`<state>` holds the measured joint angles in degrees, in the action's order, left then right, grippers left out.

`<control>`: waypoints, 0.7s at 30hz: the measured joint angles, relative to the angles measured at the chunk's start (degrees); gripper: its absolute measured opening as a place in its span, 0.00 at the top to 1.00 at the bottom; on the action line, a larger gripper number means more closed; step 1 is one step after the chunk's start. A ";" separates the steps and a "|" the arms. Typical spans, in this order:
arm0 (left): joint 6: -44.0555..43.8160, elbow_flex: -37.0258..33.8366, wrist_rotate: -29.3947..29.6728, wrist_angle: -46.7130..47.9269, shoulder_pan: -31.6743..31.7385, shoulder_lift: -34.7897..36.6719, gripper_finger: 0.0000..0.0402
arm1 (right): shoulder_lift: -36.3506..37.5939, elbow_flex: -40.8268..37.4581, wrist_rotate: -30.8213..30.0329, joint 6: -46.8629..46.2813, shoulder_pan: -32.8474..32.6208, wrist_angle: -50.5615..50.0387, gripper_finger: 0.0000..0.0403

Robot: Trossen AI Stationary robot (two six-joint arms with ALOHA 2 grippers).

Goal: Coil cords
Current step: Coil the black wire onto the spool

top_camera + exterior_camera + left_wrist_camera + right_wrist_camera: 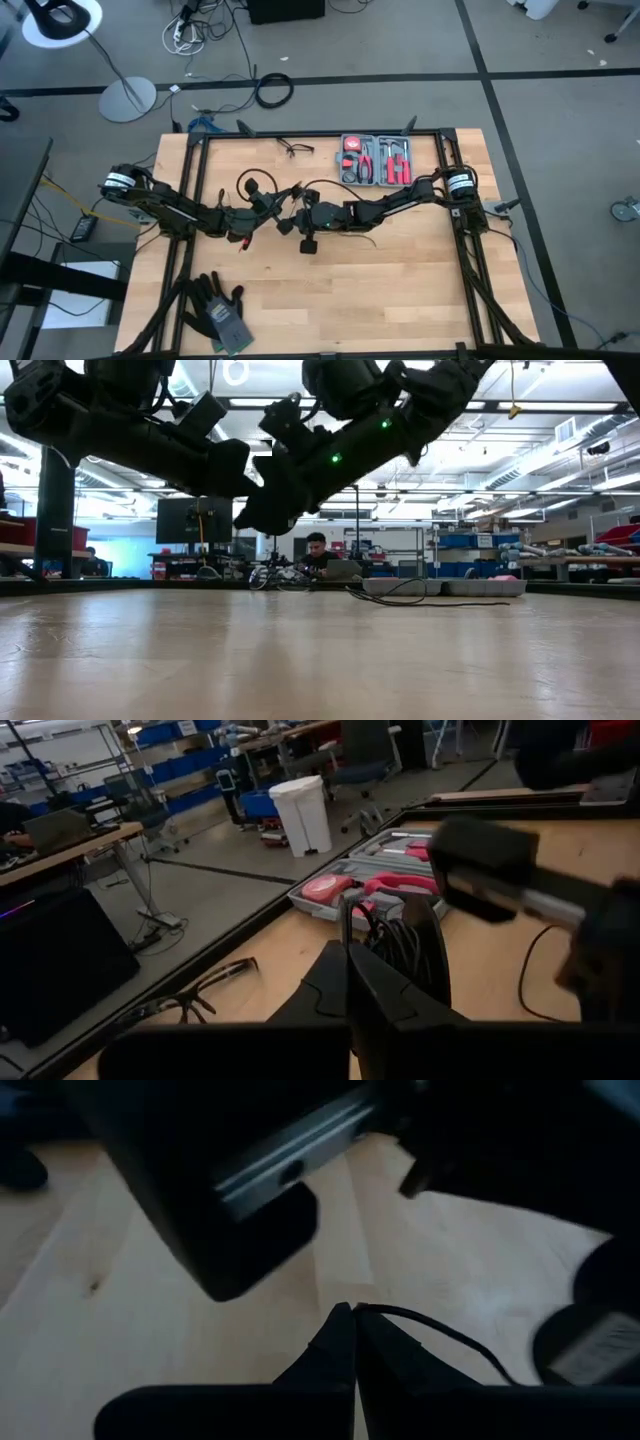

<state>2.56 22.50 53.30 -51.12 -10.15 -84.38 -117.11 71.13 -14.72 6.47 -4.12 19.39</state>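
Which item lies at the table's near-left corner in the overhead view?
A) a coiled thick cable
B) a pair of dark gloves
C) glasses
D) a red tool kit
B: the dark gloves lie there, while the tool kit sits at the far edge.

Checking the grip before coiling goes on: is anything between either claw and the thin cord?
Nothing visible. The left claw is shut on several cord loops; the right claw pinches a strand.

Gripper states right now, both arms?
Left gripper: shut on loops of the thin black cord.
Right gripper: shut on a strand of the same cord.
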 joint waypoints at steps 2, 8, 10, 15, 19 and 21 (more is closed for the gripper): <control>-0.02 0.00 -0.03 0.05 0.00 0.00 1.00 | 1.21 -0.02 -0.02 0.25 0.04 -2.71 1.00; -0.32 0.00 -3.65 0.26 0.02 0.00 1.00 | 4.53 -0.02 -0.04 0.76 0.24 -11.24 1.00; -1.57 0.00 -4.61 1.19 0.02 0.00 1.00 | 5.69 -0.02 -0.04 0.96 0.26 -13.85 1.00; -4.74 0.00 -7.99 3.08 0.07 0.00 1.00 | 7.78 -0.03 0.43 2.30 0.26 -17.36 1.00; -6.23 0.00 -8.72 2.92 0.07 0.00 1.00 | 8.73 -0.04 6.97 2.38 0.50 -17.83 1.00; -6.29 0.00 -7.61 1.99 0.07 0.00 1.00 | 8.80 -0.04 7.39 0.96 0.48 -18.45 1.00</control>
<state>-3.73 22.50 45.69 -49.12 -10.09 -84.38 -108.31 71.09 -7.33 7.43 -3.64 0.94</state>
